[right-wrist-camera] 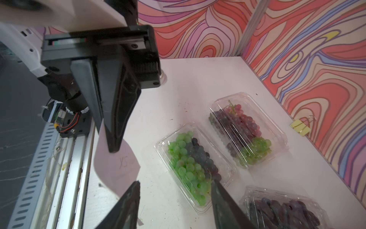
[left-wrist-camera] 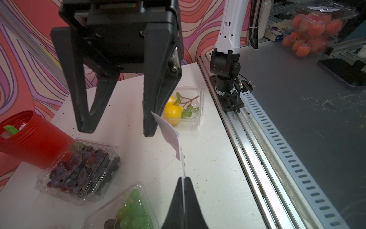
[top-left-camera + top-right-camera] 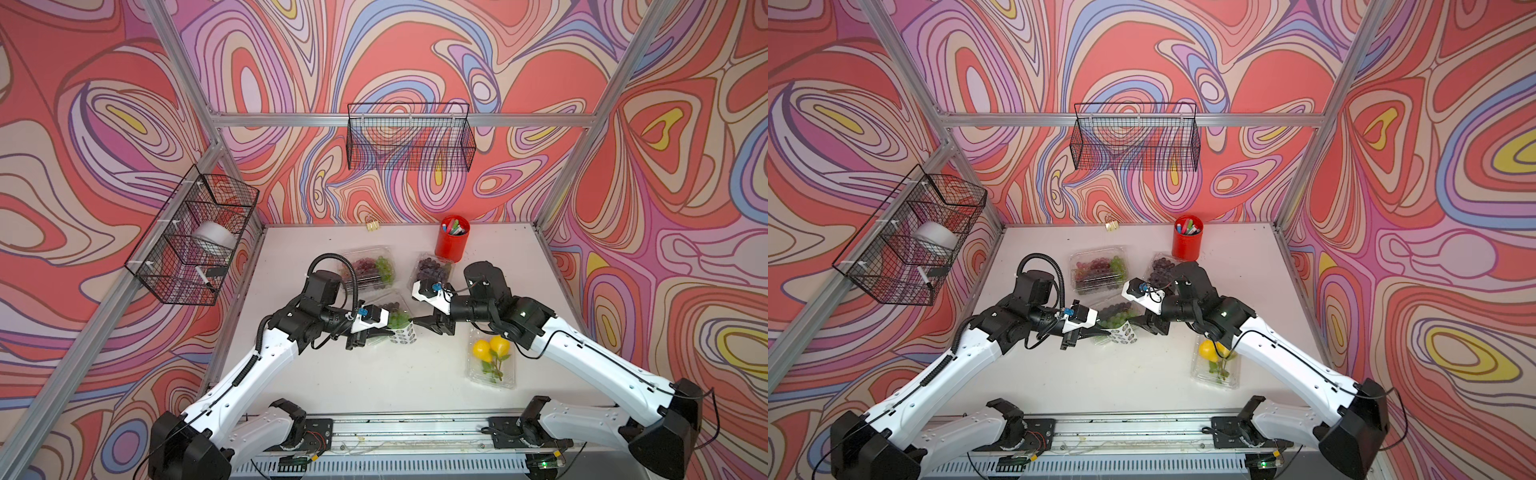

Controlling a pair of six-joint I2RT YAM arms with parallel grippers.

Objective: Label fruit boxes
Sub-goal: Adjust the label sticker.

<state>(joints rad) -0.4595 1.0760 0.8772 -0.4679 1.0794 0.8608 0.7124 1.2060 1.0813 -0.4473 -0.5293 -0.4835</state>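
Note:
Four clear fruit boxes lie on the white table: mixed grapes (image 3: 365, 268), purple grapes (image 3: 432, 270), green and dark grapes (image 1: 190, 164), and yellow fruits (image 3: 492, 357). My left gripper (image 2: 184, 179) is shut on the edge of a small white sticker sheet (image 2: 170, 134), held above the table beside the green grape box (image 2: 128, 210). My right gripper (image 1: 175, 183) faces it, open, with nothing between its fingers. One of its fingers (image 2: 152, 111) is against the sheet's far corner. In both top views the sheet (image 3: 403, 334) hangs between the two grippers.
A red pen cup (image 3: 452, 239) stands at the back right, and a yellow binder clip (image 3: 372, 225) lies by the back wall. Wire baskets hang on the back wall (image 3: 409, 137) and the left wall (image 3: 195, 237). A metal rail (image 3: 399, 428) runs along the table's front.

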